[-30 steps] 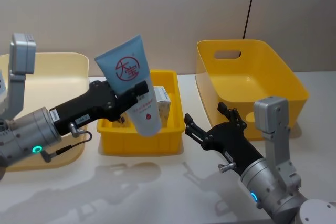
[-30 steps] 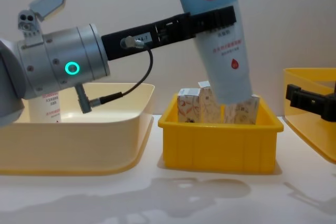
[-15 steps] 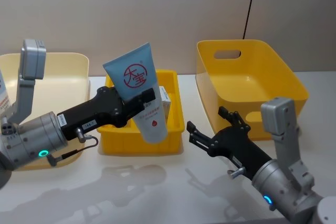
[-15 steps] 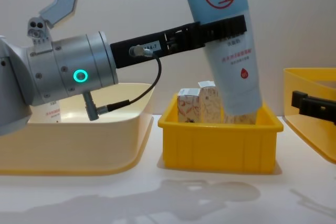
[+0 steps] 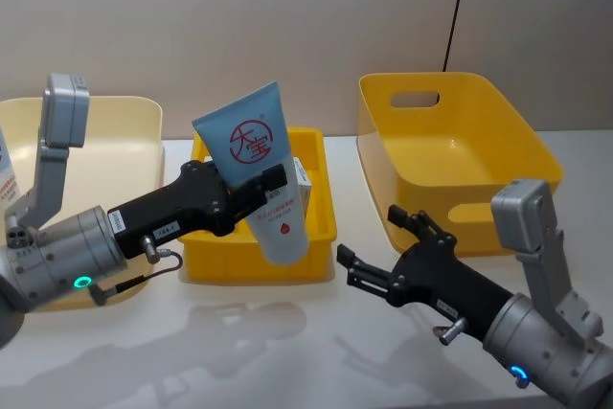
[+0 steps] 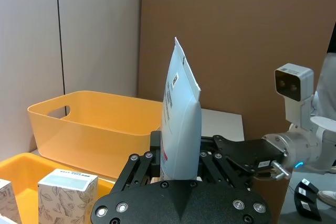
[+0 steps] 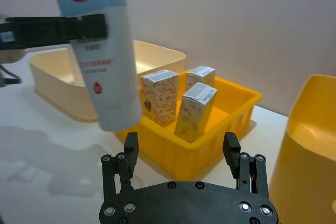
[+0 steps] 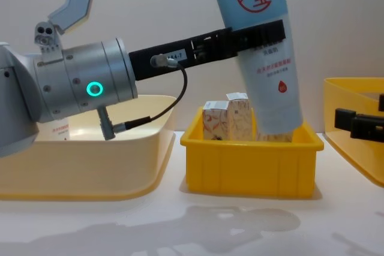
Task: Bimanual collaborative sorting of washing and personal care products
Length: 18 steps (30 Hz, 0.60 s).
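- Left gripper (image 5: pixel 261 184) is clamped across the middle of the tall pale-blue tube (image 5: pixel 247 136), just below its red round logo. It holds the tube over the small yellow bin (image 5: pixel 257 263).
- Right gripper (image 5: pixel 369 241) waits with its fingers spread wide and empty. In the head view it sits at about 4 o'clock from the tube, low over the table and aimed back toward it.
- This looks like a handover: the right gripper should come in below the left one's hold and take the bare lower body near the red drop mark.
- It should close fully there before the left gripper lets go.
- Deep yellow bin (image 5: pixel 450 146) stands at about 1 o'clock from the right gripper and seems the likely drop place.
- Lifting the tube before swinging it that way would keep the cap end from raking the bin wall.
- Cream bin (image 5: pixel 115 131) lies at 9 o'clock from the small bin, under the left arm.
- The tube itself is nearly upright, crimped end at 12 o'clock and leaning slightly toward 11.
- In the chest view its cap end (image 8: pixel 277 130) shows in full just above the small bin's front wall.
- Small white cartons (image 8: pixel 228 121) stand upright in that bin, just beside the tube's foot at its 9 o'clock. A slow, straight lift should spare them.
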Tool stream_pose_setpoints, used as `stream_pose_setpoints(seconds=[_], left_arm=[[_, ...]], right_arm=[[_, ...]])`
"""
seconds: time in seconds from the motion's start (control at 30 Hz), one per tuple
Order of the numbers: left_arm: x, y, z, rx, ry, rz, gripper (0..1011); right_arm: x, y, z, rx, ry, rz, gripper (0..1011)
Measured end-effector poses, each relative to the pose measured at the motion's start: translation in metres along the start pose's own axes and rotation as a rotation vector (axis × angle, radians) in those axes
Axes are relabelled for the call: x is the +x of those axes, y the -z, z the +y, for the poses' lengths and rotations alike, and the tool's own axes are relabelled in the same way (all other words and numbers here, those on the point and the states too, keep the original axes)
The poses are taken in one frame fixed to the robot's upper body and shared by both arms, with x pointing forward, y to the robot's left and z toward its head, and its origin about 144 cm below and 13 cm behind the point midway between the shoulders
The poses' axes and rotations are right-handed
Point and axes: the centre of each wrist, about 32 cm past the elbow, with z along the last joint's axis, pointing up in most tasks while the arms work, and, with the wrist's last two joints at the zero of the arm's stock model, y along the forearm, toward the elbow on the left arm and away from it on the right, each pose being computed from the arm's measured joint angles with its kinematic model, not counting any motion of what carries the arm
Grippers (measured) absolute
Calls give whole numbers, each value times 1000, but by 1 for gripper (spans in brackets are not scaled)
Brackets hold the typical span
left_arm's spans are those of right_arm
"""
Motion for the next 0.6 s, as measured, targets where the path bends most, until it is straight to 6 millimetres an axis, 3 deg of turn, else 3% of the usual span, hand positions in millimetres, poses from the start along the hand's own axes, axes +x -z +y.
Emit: stream_pose_setpoints(seconds=[0.33, 0.6], left_arm=[[0, 1, 0, 1, 2, 1, 301], [0, 1, -1, 2, 2, 2, 301]], right_arm=[[2, -5, 7, 21, -106, -8, 1001], [2, -6, 24, 35, -128, -24, 1001]])
